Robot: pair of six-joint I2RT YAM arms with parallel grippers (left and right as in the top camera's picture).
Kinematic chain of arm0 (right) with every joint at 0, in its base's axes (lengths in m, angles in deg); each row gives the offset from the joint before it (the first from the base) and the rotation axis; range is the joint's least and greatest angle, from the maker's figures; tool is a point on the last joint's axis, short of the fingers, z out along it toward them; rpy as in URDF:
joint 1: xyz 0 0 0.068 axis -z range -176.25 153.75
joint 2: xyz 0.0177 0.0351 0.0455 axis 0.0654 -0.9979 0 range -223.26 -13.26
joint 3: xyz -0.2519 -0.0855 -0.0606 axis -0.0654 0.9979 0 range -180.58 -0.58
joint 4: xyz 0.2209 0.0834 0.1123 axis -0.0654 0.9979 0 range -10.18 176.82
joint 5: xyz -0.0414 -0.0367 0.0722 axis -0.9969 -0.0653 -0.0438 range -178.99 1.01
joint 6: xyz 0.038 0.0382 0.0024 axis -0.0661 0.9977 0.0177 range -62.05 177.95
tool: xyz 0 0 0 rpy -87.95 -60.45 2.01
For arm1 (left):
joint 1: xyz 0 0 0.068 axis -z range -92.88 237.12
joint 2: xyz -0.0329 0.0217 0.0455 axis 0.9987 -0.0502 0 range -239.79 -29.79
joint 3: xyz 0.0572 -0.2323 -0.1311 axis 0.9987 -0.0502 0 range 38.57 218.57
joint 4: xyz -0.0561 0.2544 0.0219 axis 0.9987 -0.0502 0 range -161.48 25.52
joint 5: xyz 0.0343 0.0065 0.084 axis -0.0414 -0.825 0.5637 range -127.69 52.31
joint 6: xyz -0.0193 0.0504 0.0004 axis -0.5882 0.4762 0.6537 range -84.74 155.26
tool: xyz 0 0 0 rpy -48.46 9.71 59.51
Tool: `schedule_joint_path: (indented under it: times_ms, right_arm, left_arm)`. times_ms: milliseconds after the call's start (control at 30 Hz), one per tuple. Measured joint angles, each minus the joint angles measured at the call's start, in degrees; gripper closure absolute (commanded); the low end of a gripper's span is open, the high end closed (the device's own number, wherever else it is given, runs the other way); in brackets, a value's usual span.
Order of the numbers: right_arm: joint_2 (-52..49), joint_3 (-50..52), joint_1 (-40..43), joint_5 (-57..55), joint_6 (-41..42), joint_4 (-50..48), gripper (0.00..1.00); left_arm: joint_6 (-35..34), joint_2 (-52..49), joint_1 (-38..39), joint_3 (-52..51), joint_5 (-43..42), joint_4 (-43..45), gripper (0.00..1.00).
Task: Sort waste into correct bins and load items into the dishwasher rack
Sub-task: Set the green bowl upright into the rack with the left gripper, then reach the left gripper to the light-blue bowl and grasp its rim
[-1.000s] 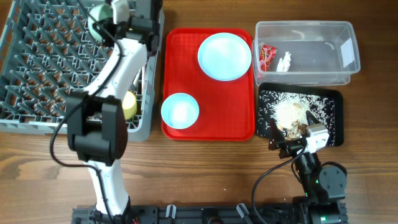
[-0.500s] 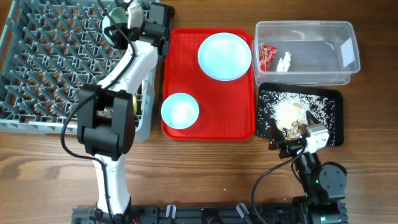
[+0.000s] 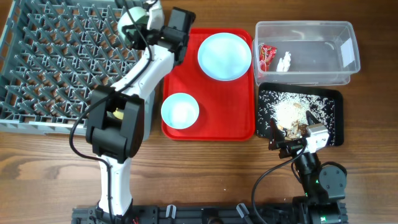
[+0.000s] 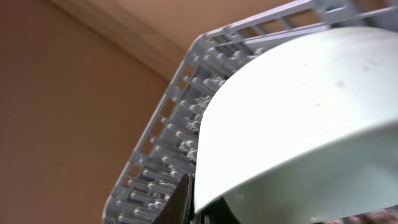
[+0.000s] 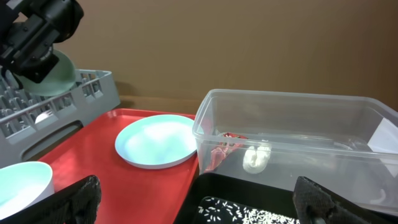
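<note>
My left gripper [image 3: 142, 18] is shut on a pale blue bowl [image 3: 132, 20] and holds it tilted above the right far corner of the grey dishwasher rack [image 3: 43, 68]. In the left wrist view the bowl [image 4: 298, 118] fills the right part of the frame, with a finger [image 4: 181, 198] on its rim and the rack [image 4: 163, 163] behind it. A pale blue plate [image 3: 224, 56] and a second bowl [image 3: 180, 111] sit on the red tray. A yellow cup [image 3: 116, 114] in the rack is mostly hidden by my left arm. My right gripper [image 3: 287, 142] is open and empty at the black tray's near edge.
The red tray [image 3: 239, 121] lies between the rack and the bins. The clear tub [image 3: 311, 34] holds a red wrapper [image 3: 267, 55] and white bits [image 3: 285, 61]. The black tray [image 3: 329, 99] holds rice crumbs and brown scraps [image 3: 292, 115].
My left arm has carried the bowl to the right, from over the rack's far right part to its right edge by the red tray. The right arm has not moved.
</note>
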Motion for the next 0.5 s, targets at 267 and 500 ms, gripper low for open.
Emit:
schedule_joint_path:
  times_ms: [267,500]
  right_arm:
    - [0.0,0.0,0.0,0.0,0.0,0.0,0.0]
    - [0.0,0.0,0.0,0.0,0.0,0.0,0.0]
  left_arm:
    - [0.3,0.0,-0.1,0.0,1.7,0.0,0.96]
    - [2.6,0.0,0.7,0.0,2.6,0.9,0.96]
